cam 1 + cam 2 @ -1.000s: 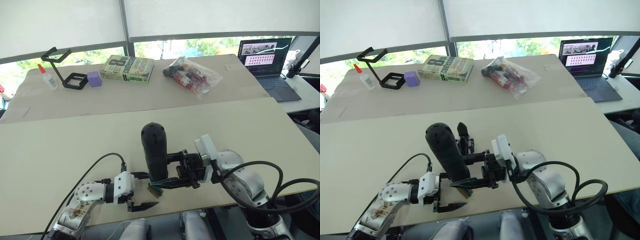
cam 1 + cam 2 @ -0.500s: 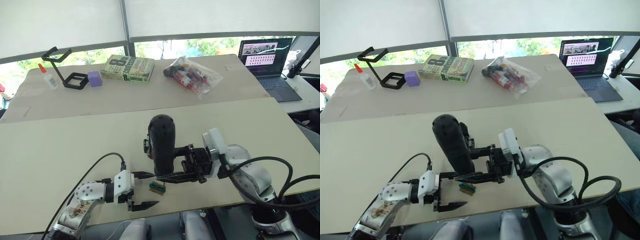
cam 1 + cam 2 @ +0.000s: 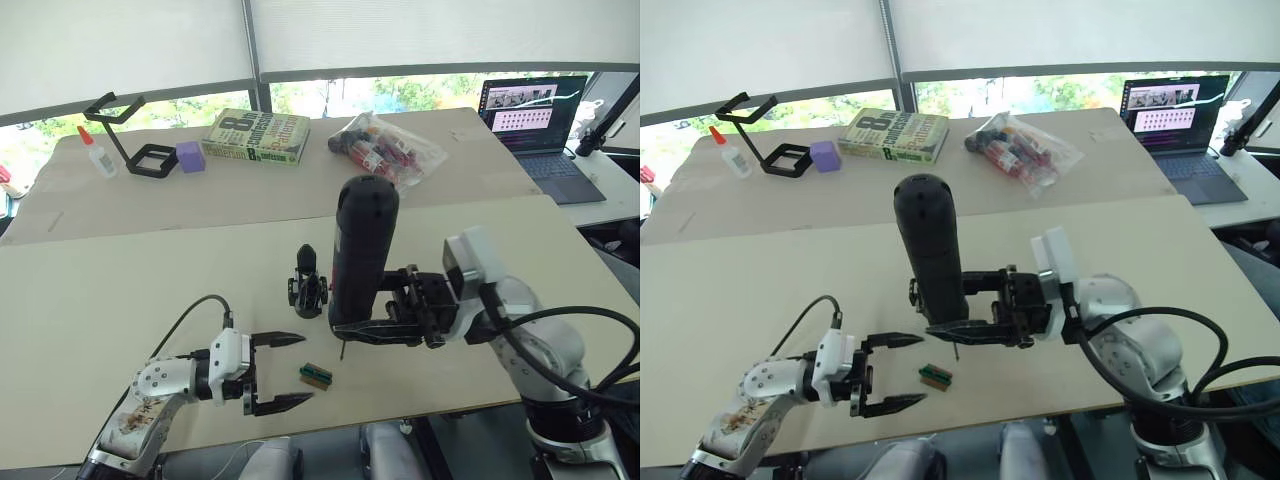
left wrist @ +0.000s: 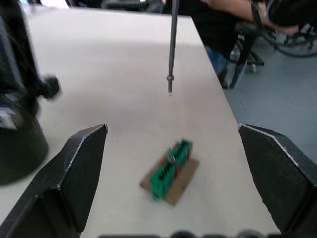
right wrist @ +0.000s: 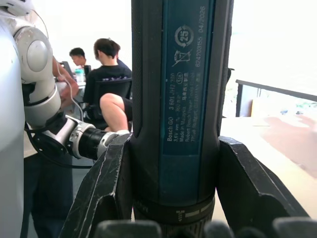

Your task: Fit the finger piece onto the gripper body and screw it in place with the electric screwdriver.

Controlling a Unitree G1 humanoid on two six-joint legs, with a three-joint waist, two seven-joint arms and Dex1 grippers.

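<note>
Stretching across the middle of the frame, the pale beige worktop (image 3: pixel 120 290) carries everything. My right claw (image 3: pixel 372 318) is clamped on the thick black cylindrical electric screwdriver (image 3: pixel 360 250), held upright at centre frame, rounded end up, thin metal bit hanging above the board. My left claw (image 3: pixel 280 372), lower left of centre, has its fingers spread apart with nothing between them. The small black blocky gripper body (image 3: pixel 307 288) stands just left of the screwdriver. The little green-and-red block (image 3: pixel 316 374) lies beside my left claw.
</note>
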